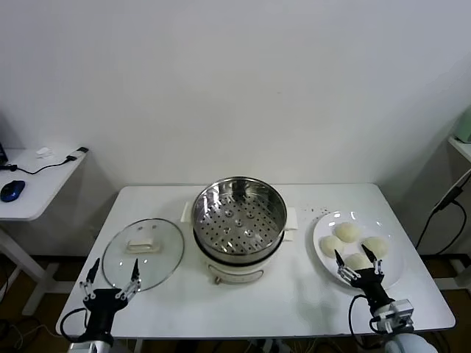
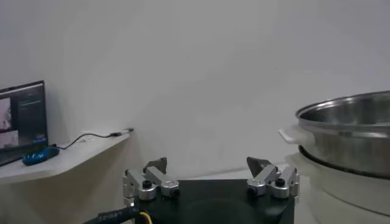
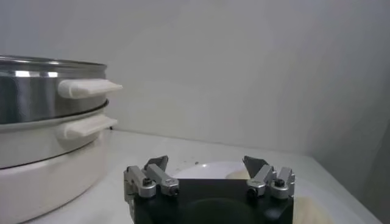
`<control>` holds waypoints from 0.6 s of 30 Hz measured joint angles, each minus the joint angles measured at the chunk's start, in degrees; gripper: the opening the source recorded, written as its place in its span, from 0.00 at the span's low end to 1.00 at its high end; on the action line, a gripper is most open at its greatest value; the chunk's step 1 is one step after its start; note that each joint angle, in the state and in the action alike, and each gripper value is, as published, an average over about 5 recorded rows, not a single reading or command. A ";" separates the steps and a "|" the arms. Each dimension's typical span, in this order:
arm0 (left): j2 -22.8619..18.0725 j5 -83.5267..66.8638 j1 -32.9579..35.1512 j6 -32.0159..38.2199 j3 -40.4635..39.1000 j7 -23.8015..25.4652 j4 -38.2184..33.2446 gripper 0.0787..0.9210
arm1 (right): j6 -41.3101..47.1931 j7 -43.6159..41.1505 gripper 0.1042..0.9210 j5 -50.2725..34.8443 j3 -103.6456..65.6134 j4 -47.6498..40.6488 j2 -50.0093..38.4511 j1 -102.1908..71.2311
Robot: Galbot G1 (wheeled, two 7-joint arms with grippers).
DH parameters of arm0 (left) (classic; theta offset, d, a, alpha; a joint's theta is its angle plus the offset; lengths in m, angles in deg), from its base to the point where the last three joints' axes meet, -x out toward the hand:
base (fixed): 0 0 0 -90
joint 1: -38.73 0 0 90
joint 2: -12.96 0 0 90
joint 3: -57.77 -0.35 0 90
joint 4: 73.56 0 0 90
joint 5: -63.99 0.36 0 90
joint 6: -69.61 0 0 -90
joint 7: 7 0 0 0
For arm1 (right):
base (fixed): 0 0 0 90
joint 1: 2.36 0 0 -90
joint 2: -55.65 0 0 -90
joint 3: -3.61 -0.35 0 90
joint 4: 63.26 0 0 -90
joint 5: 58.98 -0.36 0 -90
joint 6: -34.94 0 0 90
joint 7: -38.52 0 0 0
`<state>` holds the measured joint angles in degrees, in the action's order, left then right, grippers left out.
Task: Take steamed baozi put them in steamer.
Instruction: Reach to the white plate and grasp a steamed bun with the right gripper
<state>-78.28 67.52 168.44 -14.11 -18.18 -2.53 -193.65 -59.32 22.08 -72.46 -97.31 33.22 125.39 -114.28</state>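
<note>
Worktop (image 1: pixel 294 301): white, rectangular, against a plain white wall; carries all task items.
Steamer (image 1: pixel 239 213): centre of worktop. Shiny steel basket w/ perforated bottom, seated on cream-white pot base. Basket interior bare, perforations visible. White side handles show in right wrist view (image 3: pixel 88 88); steel rim also in left wrist view (image 2: pixel 347 131).
Steamed baozi (image 1: pixel 347 232): four cream-white buns, clustered on the plate, right of steamer. One rear, two middle, one front; front one shows between right gripper's fingers. None in basket.
Plate (image 1: pixel 394 276): flat, white, round, right side of worktop, apart from steamer base. Edge visible in right wrist view (image 3: pixel 201 169).
Glass lid (image 1: pixel 143 254): round, clear, white handle on top; lies flat on worktop left of steamer, near but not touching the base.
Left gripper (image 1: pixel 110 283): raised well above front-left edge of worktop, by near rim of glass lid. Fingers spread wide apart, nothing between them; same in left wrist view (image 2: pixel 210 173).
Right gripper (image 1: pixel 359 262): low at front-right, over near part of plate, pointing at the baozi. Fingers spread wide apart, holding nothing; contact w/ nearest bun can't be told. Same spread in right wrist view (image 3: pixel 207 170).
Side desk (image 1: pixel 29 191): white, far left, apart from worktop; blue mouse (image 1: pixel 12 190) and black cable (image 1: pixel 51 163) on it. Monitor (image 2: pixel 21 122) on it in left wrist view.
</note>
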 measured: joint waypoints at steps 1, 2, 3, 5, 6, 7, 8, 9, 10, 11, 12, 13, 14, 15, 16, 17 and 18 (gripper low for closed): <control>0.01 0.04 0.07 0.06 -0.02 -0.02 -0.01 0.88 | 0.40 -0.34 0.88 0.20 0.07 0.01 -0.58 0.19; 0.02 0.09 0.14 0.11 -0.03 -0.03 -0.01 0.88 | 0.84 -0.72 0.88 0.39 0.13 0.00 -1.22 0.38; 0.05 0.20 0.28 0.24 -0.05 -0.05 -0.03 0.88 | 1.72 -1.51 0.88 0.77 0.27 -0.03 -2.53 0.80; 0.14 0.46 0.61 0.58 -0.10 -0.02 -0.04 0.88 | 3.78 -3.56 0.88 1.56 0.67 -0.25 -5.79 1.77; 0.19 0.59 0.78 0.77 -0.15 0.01 -0.04 0.88 | 4.89 -4.84 0.88 1.96 0.95 -0.47 -7.75 2.35; 0.22 0.71 0.97 0.99 -0.22 0.03 -0.04 0.88 | 5.96 -6.27 0.88 2.36 1.28 -0.77 -9.88 2.99; 0.25 0.82 1.15 1.21 -0.31 0.03 -0.03 0.88 | 6.94 -7.81 0.88 2.78 1.66 -1.16 -12.13 3.67; 0.25 0.90 1.32 1.42 -0.42 0.01 -0.03 0.88 | 7.84 -9.50 0.88 3.21 2.12 -1.65 -14.54 4.45; 0.25 0.96 1.48 1.62 -0.56 -0.03 -0.03 0.88 | 8.62 -11.29 0.88 3.64 2.67 -2.24 -17.03 5.31; 0.26 1.01 1.64 1.83 -0.69 -0.09 -0.01 0.88 | 9.24 -13.12 0.88 4.05 3.31 -2.93 -19.51 6.26; 0.28 1.05 1.79 2.03 -0.83 -0.16 0.02 0.88 | 9.75 -15.05 0.88 4.46 4.13 -3.74 -22.03 7.38; 0.31 1.07 1.93 2.23 -0.98 -0.22 0.07 0.88 | 10.12 -17.02 0.88 4.88 5.13 -4.65 -24.52 8.66; 0.35 1.08 2.05 2.44 -1.14 -0.29 0.12 0.88 | 10.37 -18.97 0.88 5.31 6.33 -5.62 -26.85 10.12; 0.39 1.08 2.16 2.63 -1.28 -0.37 0.18 0.88 | 10.51 -20.96 0.88 5.82 7.78 -6.67 -29.09 11.85; 0.43 1.06 2.23 2.80 -1.39 -0.44 0.25 0.88 | 10.56 -22.94 0.88 6.39 9.46 -7.79 -31.15 13.80; 0.48 1.01 2.27 2.94 -1.48 -0.50 0.30 0.88 | 10.52 -24.85 0.88 7.03 11.36 -8.93 -32.96 15.98; 0.52 0.94 2.29 3.05 -1.53 -0.55 0.35 0.88 | 10.41 -26.76 0.88 7.78 13.55 -10.16 -34.59 18.48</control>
<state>-77.77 68.46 170.73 -11.06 -19.72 -3.09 -193.30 -48.91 -4.67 -64.68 -83.76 23.06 90.80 -95.80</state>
